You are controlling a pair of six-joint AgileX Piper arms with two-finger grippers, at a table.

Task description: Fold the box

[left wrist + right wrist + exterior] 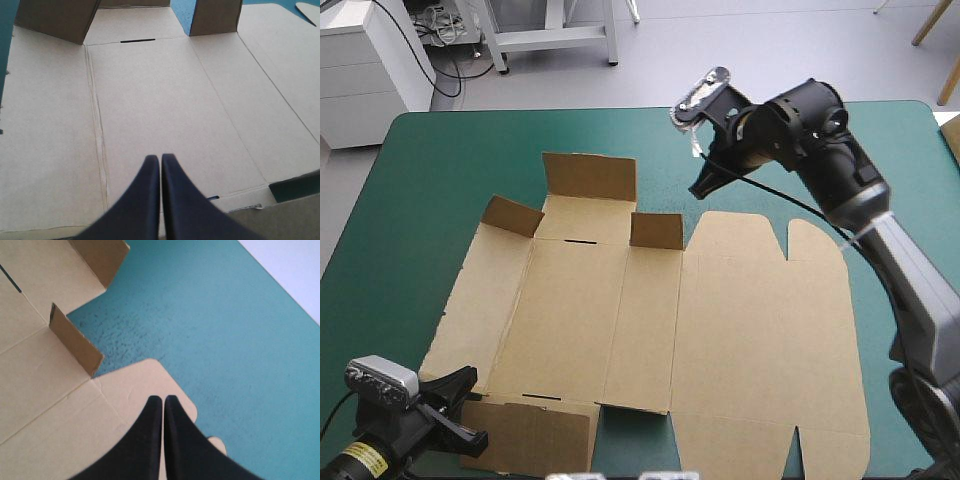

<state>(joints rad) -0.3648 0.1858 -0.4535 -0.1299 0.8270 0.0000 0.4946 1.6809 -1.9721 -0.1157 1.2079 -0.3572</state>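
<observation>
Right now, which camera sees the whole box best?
The high view: the box shows almost whole, lying flat with its far flaps raised. The left wrist view shows mainly middle panels; the right wrist view only its far edge.

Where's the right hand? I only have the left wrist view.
Observer: The right hand hovers at the far edge of the box, toward the lid side.
Operator: Open or shut?
Observer: Shut, holding nothing. The right wrist view shows its fingers meeting over a rounded tab.
Operator: How many far flaps are up? My view cuts them off.
Observer: Three: a tall flap between two short flaps.
</observation>
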